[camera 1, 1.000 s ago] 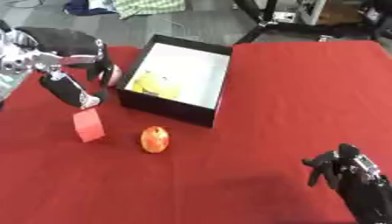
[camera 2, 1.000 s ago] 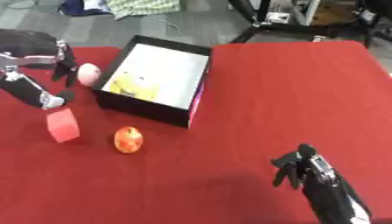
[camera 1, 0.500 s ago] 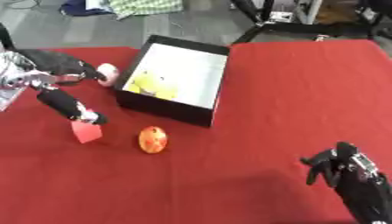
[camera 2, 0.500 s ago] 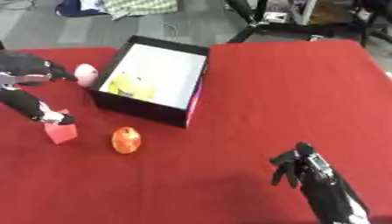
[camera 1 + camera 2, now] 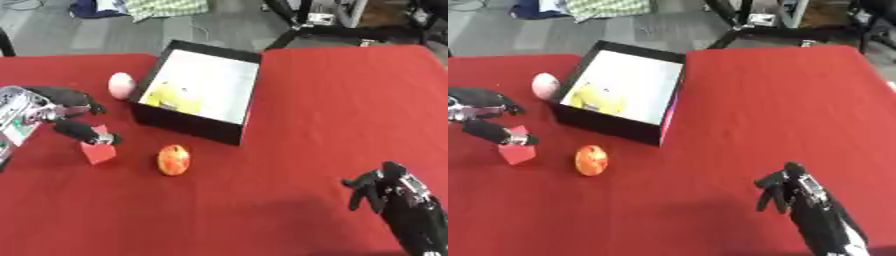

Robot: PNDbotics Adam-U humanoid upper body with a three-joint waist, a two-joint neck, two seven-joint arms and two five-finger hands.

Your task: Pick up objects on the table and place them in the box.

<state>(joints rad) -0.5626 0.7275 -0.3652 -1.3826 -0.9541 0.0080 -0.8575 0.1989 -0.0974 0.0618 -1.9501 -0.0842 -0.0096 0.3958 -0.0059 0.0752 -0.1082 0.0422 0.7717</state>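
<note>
Left hand (image 5: pixel 66 112) sits at 9 o'clock on the red table (image 5: pixel 332 100), fingers spread around the red block (image 5: pixel 98 151): thumb tip is touching the block's top edge, upper fingers are curled above it and not closed on it yet, so call it apart, nothing clamped. Block sits at about 8 o'clock from the black box (image 5: pixel 199 90), near it; orange fruit (image 5: pixel 173 159) is just at 3 o'clock of the block, pink egg-shaped thing (image 5: pixel 122 84) is at 2 o'clock of the hand, close against the box's left wall. Box already has something yellow (image 5: pixel 164 98) inside. Step in hand looks like the grasp on the block. To do it well: bring the upper fingers down over the far face so the block is pinched between thumb and fingers, not pushed along the cloth; keep clear of the fruit so it doesn't roll; lift straight up before swinging toward 2 o'clock over the box rim. Right hand (image 5: pixel 378 186) is idle at 5 o'clock, fingers curled, holding nothing. Versus a second ago: the left hand was higher, up beside the box's left wall and covering the pink thing; it has come down and out to the block, the pink thing is now in plain view, and block, fruit and right hand look unmoved
</note>
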